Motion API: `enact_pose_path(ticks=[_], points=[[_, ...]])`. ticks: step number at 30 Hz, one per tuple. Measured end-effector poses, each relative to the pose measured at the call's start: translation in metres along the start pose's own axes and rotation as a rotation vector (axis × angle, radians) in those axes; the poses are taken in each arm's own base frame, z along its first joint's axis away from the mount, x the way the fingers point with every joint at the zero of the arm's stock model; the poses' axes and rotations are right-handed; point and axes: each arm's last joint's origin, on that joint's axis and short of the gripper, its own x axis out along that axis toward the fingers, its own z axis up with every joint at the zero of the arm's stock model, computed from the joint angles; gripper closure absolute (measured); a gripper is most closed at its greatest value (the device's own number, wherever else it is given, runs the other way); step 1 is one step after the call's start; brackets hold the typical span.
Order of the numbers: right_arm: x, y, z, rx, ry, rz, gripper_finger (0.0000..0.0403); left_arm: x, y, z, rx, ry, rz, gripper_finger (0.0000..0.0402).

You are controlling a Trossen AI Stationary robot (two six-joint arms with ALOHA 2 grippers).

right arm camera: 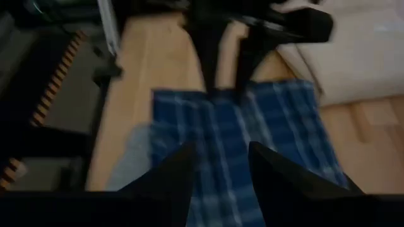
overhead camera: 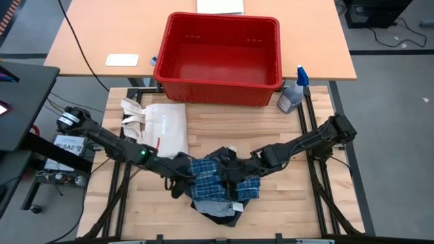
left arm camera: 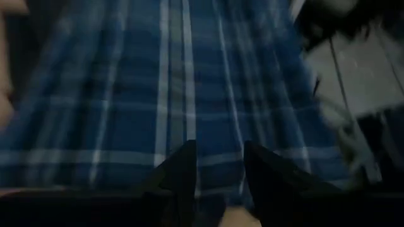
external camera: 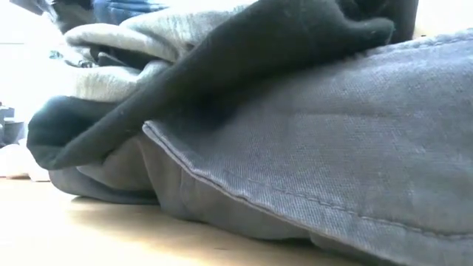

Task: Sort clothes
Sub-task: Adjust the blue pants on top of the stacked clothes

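Charcoal-grey shorts (external camera: 318, 148) fill the low view, pressed close against the lens, their stitched hem running diagonally across; we list them as the bottom item of the pile at the front middle of the wooden surface (overhead camera: 285, 203). A black piece (external camera: 244, 66) drapes over them. Uppermost we log the blue-and-white plaid piece (overhead camera: 220, 179), spread between both arms.

Left end effector (left arm camera: 218, 173): at the plaid's left edge, fingers narrowly apart with plaid cloth between them, so we judge it pinching that edge. Right end effector (right arm camera: 221, 170): above the plaid's middle, fingers partly open, not gripping it.

Handling, by our estimate: all the garments are soft, light and limp; they will sag and drag neighbours along. A hem or a gathered fold offers the surest hold.

Only the high view shows the red basket (overhead camera: 220, 57) beyond and the spray bottle; the cream tote bag (overhead camera: 159, 125) to the left shows in the right wrist view too. The high and low views show the layering of the pile.
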Motion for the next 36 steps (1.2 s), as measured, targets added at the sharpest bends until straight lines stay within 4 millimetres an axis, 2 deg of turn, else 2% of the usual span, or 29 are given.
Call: enact_pose_path(ticks=[5, 8, 11, 17, 22, 25, 29, 32, 36], points=[[0.016, -0.006, -0.005, -0.019, 0.058, 0.031, 0.0243, 0.011, 0.004, -0.009, 0.000, 0.094, 0.001, 0.0264], [0.019, -0.010, -0.015, 0.062, 0.157, 0.016, 0.0243, 0.011, 0.005, -0.010, 0.001, 0.115, 0.008, 0.0264], [0.013, -0.010, -0.028, 0.130, 0.260, -0.088, 0.0246, 0.009, 0.005, -0.011, -0.014, 0.131, 0.008, 0.0264], [-0.002, 0.003, -0.052, 0.038, 0.410, -0.224, 0.0260, 0.008, 0.007, -0.016, -0.011, 0.178, 0.038, 0.0264], [-0.015, 0.003, -0.070, 0.020, 0.575, -0.333, 0.0271, 0.007, 0.011, -0.020, -0.008, 0.221, 0.074, 0.0264], [-0.025, 0.003, -0.075, 0.036, 0.634, -0.366, 0.0273, 0.005, 0.012, -0.021, -0.011, 0.247, 0.064, 0.0264], [-0.047, 0.004, -0.071, 0.085, 0.631, -0.351, 0.0274, -0.007, 0.007, -0.015, -0.035, 0.274, -0.002, 0.0264], [-0.070, 0.002, -0.062, 0.145, 0.559, -0.340, 0.0274, -0.022, -0.004, 0.000, -0.019, 0.237, -0.053, 0.0264], [-0.099, -0.002, -0.045, 0.200, 0.366, -0.305, 0.0274, -0.039, -0.022, 0.025, 0.072, 0.103, -0.112, 0.0264]])
